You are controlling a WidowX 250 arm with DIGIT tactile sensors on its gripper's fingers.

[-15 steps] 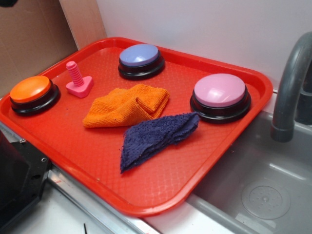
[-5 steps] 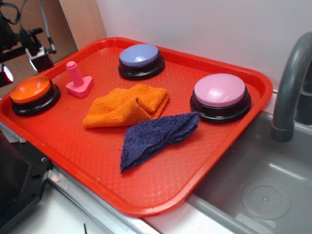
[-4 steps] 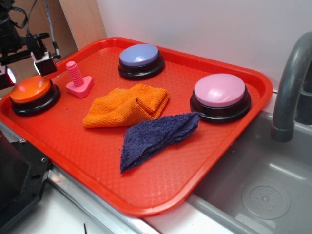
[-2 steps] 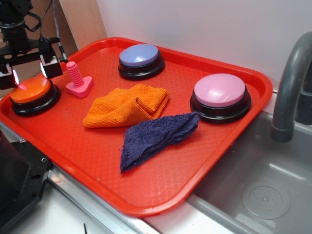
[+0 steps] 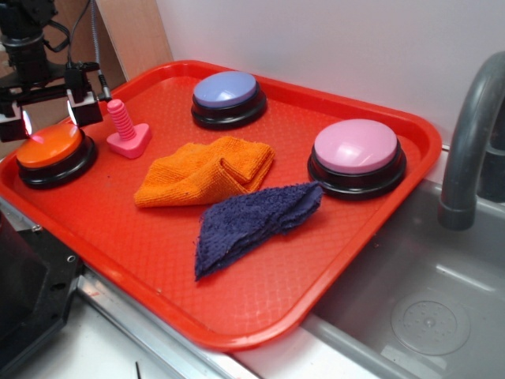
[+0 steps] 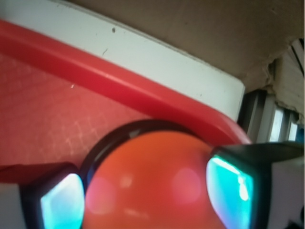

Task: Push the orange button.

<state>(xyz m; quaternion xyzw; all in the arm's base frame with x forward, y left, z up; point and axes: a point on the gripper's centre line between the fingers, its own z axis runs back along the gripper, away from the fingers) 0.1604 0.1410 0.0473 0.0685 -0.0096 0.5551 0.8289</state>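
tray (image 5: 260, 308) holds three buttons, cloths | orange button (image 5: 49, 145) at tray's left corner, clear of cloths | gripper (image 5: 47, 117) spread wide, empty, fingers straddling dome from above, likely lined up to press

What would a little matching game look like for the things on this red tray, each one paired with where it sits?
Things:
1. orange button
2. pink button
3. lavender-blue button
4. dark blue cloth

Places:
A. at the tray's far edge, near the wall
B. at the tray's right end, nearest the faucet
C. in the middle of the tray, beside the orange cloth
D. at the tray's left end, under the gripper

Pairs: 1-D, 2-B, 3-A, 4-C
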